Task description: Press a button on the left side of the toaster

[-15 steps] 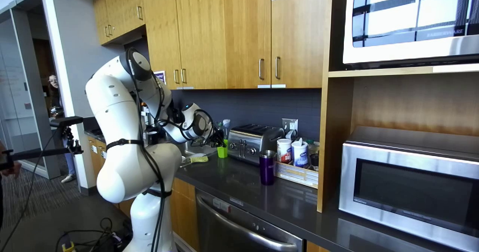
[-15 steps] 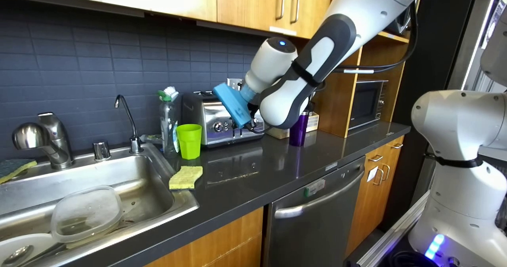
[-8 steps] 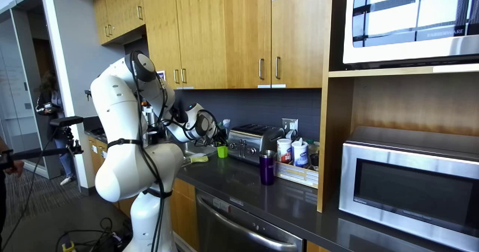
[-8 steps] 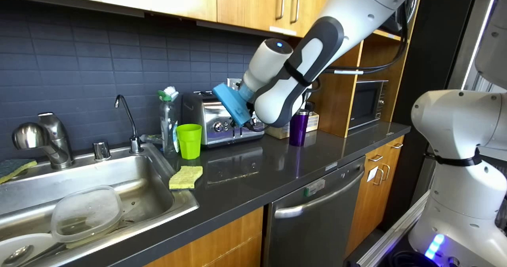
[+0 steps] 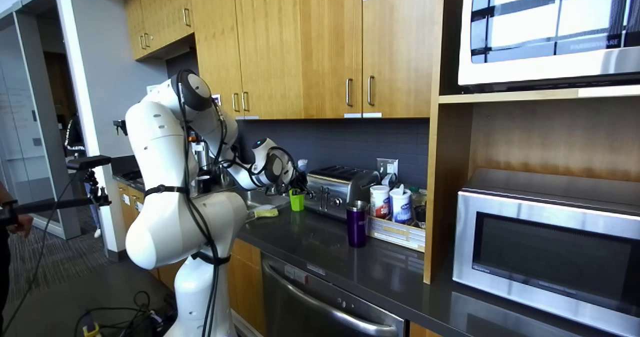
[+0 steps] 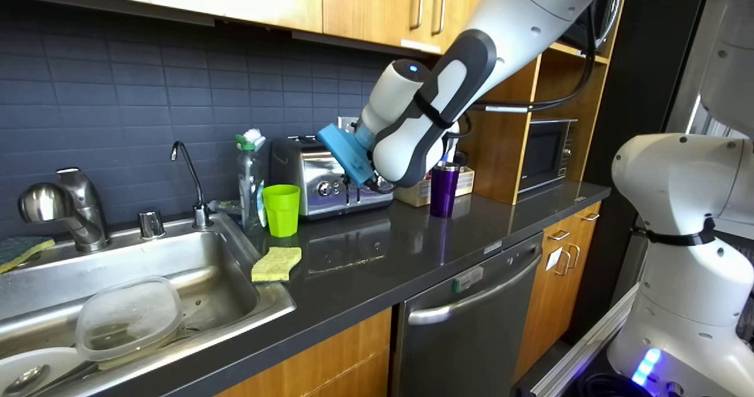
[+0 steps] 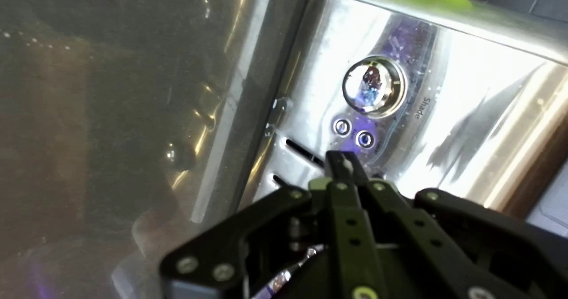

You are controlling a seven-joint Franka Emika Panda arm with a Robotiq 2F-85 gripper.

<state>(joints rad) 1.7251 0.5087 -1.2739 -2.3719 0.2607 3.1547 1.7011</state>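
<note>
The silver toaster (image 5: 345,192) with a dark slotted top stands on the dark counter; it also shows in an exterior view (image 6: 315,191) and fills the right of the wrist view (image 7: 448,126). There, its front has a round knob (image 7: 375,87) marked "Shade" and two small round buttons (image 7: 341,127) (image 7: 364,139) beside a dark slot. My gripper (image 7: 345,155) is shut and empty; its fingertips lie just below the two buttons in the picture. I cannot tell whether they touch the panel. The fingers hide other parts of the front. In an exterior view (image 5: 301,183) the gripper is at the toaster's left end.
A green cup (image 6: 283,211) and a soap bottle (image 6: 250,179) stand beside the toaster, near the sink (image 6: 277,308) and a yellow sponge (image 6: 277,264). A purple tumbler (image 5: 357,227) and a box of canisters (image 5: 397,233) stand on its other side. Cabinets (image 5: 300,47) hang above.
The arm has shifted slightly towards the toaster. In an exterior view the gripper moves a little right and now overlaps the toaster's left end. The toaster and cup have not moved.
</note>
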